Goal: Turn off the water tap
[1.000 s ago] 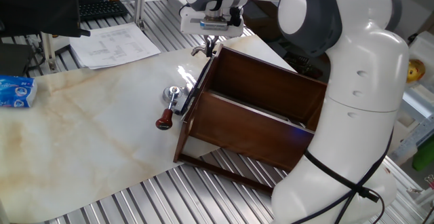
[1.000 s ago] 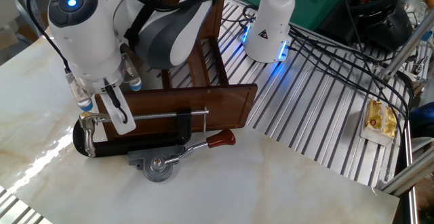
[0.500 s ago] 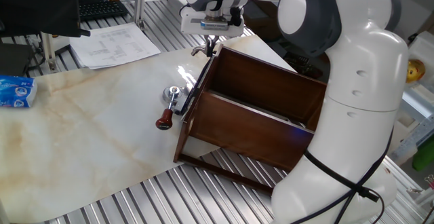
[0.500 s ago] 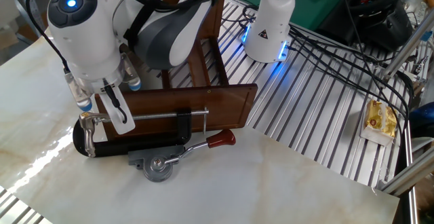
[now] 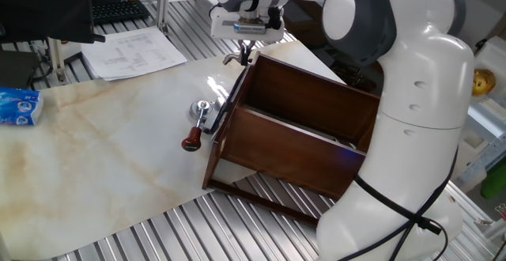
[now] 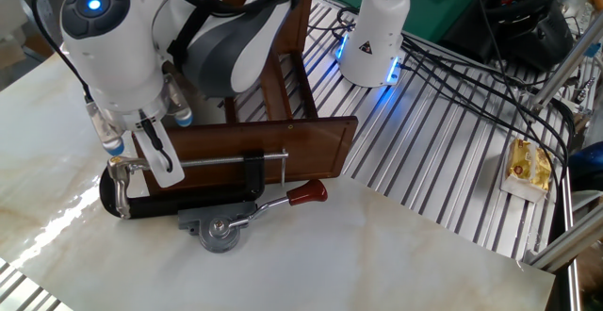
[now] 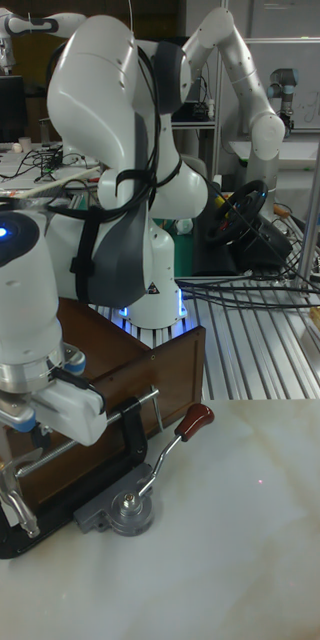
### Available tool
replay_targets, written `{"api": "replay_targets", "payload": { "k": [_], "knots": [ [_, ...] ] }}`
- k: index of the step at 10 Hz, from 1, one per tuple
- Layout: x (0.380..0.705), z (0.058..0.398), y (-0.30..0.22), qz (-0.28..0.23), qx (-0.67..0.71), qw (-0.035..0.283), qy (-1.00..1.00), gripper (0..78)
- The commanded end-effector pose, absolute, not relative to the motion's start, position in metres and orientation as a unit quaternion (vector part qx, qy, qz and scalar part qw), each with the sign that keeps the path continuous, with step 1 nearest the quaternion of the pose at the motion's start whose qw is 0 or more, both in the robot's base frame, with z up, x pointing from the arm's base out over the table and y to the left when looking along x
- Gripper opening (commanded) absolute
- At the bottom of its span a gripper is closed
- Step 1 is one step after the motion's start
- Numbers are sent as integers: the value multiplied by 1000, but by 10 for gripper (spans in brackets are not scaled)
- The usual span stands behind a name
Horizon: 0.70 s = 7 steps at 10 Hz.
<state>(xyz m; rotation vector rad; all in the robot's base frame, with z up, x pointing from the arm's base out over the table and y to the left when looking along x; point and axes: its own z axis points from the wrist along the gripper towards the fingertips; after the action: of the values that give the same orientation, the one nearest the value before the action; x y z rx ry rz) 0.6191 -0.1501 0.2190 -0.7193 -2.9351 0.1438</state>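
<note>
The water tap [image 5: 232,58] is a small silver piece with a curved lever, held at the far end of a black C-clamp [image 6: 188,203]. It also shows as the water tap [image 6: 121,167] and the water tap [image 7: 12,497] at the clamp's left end. The clamp lies against the dark brown wooden box [image 5: 300,119]. My gripper [image 5: 246,54] hangs right over the tap. Its fingertips [image 6: 162,160] are close together and reach down just beside the lever. Whether they touch it I cannot tell.
A chrome fitting [image 6: 224,228] with a dark red knob [image 6: 308,193] lies next to the clamp on the marble top. Papers [image 5: 134,51] and a blue packet [image 5: 17,107] sit at the far left. Cables and a yellow packet [image 6: 529,168] lie on the slatted metal bench.
My gripper has shifted very slightly to the left in the other fixed view. The tap, clamp and box stay where they were.
</note>
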Motion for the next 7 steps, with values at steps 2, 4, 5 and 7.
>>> {"api": "replay_targets", "payload": {
  "k": [2, 4, 5, 7],
  "knots": [
    [620, 221, -152, 39, -243, 58, -968, 0],
    [617, 219, -151, 41, -239, 58, -968, 0],
    [616, 218, -150, 43, -239, 60, -968, 0],
    [610, 215, -149, 54, -234, 61, -969, 0]
  ]
}}
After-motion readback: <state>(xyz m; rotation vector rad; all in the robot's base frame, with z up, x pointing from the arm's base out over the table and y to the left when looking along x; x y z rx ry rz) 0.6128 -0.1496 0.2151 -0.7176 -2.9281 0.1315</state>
